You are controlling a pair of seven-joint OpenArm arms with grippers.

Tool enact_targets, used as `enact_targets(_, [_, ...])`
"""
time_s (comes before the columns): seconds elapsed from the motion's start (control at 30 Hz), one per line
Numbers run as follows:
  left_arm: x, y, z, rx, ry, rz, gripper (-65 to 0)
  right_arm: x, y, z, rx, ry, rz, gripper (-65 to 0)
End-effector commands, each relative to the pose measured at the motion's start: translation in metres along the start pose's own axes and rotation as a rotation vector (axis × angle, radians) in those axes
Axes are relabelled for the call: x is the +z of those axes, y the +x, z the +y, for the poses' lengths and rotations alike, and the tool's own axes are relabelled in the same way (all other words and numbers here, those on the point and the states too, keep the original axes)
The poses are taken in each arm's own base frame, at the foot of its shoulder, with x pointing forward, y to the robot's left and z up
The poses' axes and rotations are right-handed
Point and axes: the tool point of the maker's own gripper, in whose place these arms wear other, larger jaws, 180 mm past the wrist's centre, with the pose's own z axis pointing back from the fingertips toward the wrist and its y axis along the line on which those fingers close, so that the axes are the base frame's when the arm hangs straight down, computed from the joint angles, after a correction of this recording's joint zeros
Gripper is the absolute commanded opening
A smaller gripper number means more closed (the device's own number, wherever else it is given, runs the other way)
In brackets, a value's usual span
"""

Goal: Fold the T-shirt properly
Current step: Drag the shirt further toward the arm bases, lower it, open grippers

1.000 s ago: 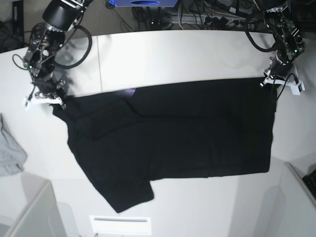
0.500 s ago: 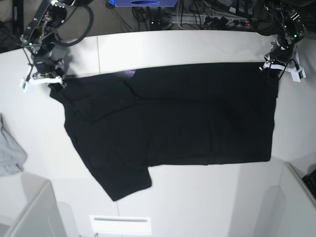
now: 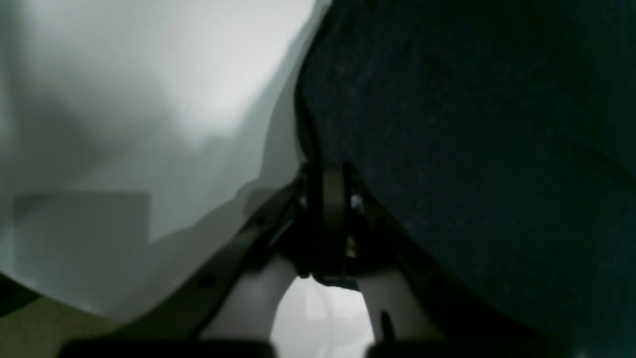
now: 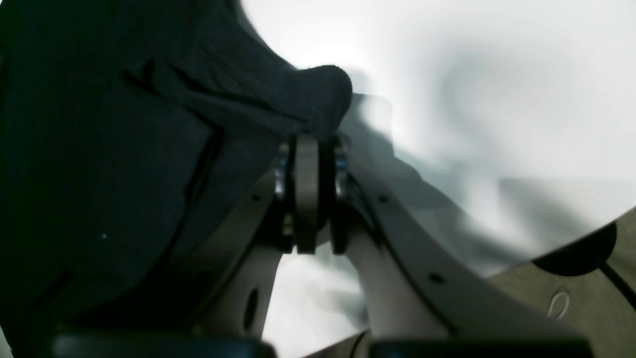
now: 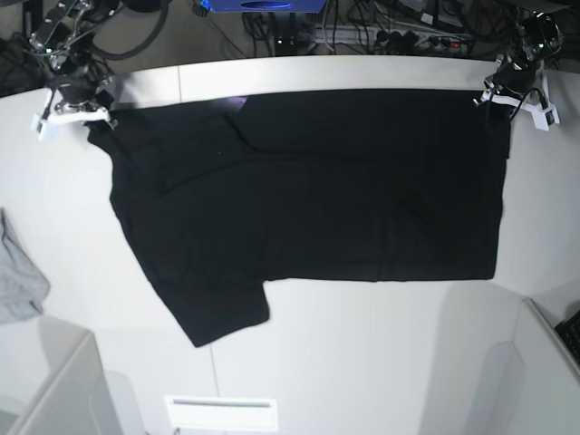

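Note:
The black T-shirt (image 5: 308, 195) lies spread across the white table (image 5: 362, 362), plain side up, with a sliver of purple print (image 5: 234, 102) at its far edge. One sleeve (image 5: 227, 313) points toward the near edge. My left gripper (image 5: 501, 98) is shut on the shirt's far right corner, seen up close in the left wrist view (image 3: 330, 199). My right gripper (image 5: 80, 115) is shut on the far left corner, where the cloth bunches over the fingers (image 4: 308, 189).
A small light grey cloth (image 5: 16, 276) lies at the table's left edge. Cables and a blue box (image 5: 263, 4) sit behind the table's far edge. Grey panels (image 5: 54, 390) stand at the near left and near right corners.
Both grippers have pulled the shirt's far edge toward the back of the table. The whole shirt has slid away from the near edge.

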Motion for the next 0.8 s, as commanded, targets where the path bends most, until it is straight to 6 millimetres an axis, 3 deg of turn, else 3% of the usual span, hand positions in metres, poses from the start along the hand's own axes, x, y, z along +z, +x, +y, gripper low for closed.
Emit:
enact_targets(0.0, [0.005,0.010,0.003,-0.024,0.006,-0.031,-65.0,0.004,0.011,-0.001,0.016,0.000,-0.037,-65.0])
enact_targets(0.5, [0.014,-0.002,0.012,-0.040,0.025,-0.002,-65.0,0.024,-0.020,-0.022,0.026,-0.054,0.026,-65.0])
enact_targets(0.77, [0.018,-0.010,0.020,-0.041,0.042,0.018,-65.0,0.025,-0.022,-0.024,0.024,-0.059,0.029,-65.0])
